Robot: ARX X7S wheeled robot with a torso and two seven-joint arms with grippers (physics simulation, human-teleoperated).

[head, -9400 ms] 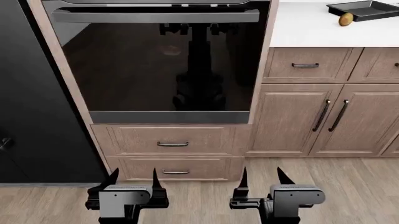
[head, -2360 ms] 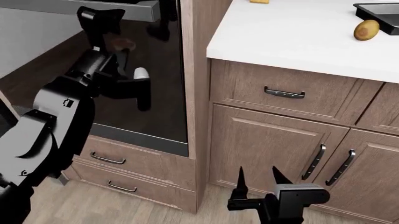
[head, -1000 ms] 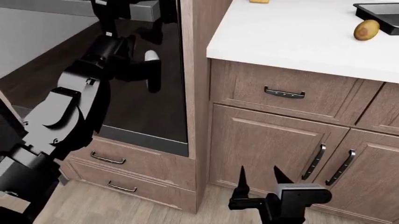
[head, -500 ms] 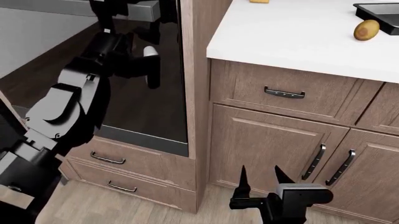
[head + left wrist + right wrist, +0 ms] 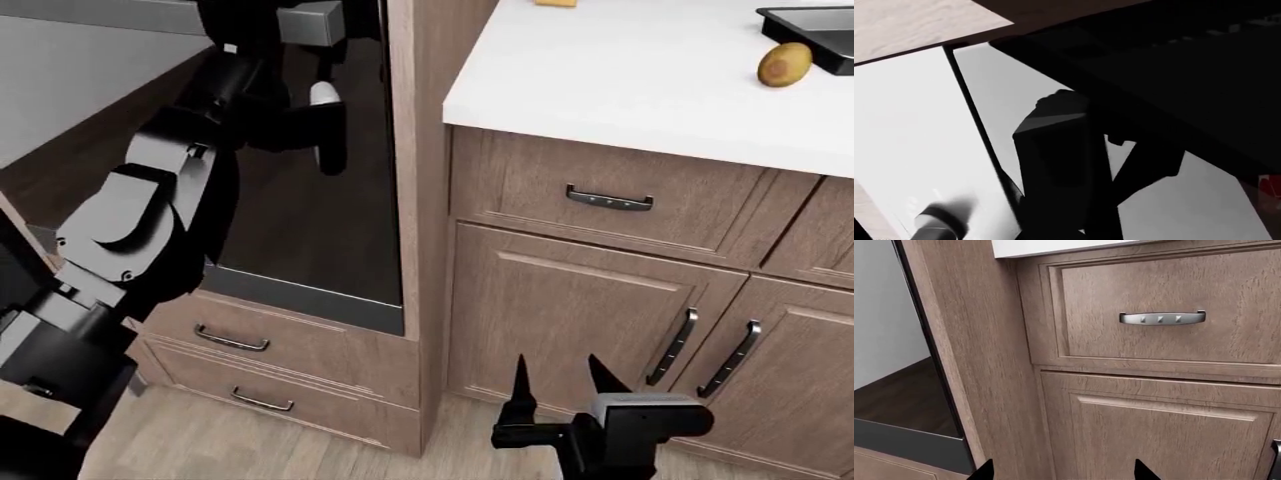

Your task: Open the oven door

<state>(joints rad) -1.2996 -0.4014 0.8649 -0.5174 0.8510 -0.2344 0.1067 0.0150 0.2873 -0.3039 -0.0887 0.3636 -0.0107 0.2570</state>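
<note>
While raised, the left claw [image 5: 254,15] meets the oven door [image 5: 334,200].

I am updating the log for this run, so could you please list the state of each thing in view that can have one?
oven door: shut, flush in its frame
left claw: raised at the door's handle; grip hidden
right claw: open, low, holding nothing
top drawer: shut
cabinet doors: shut
drawers under the oven: shut
potato: lying on the counter
</note>
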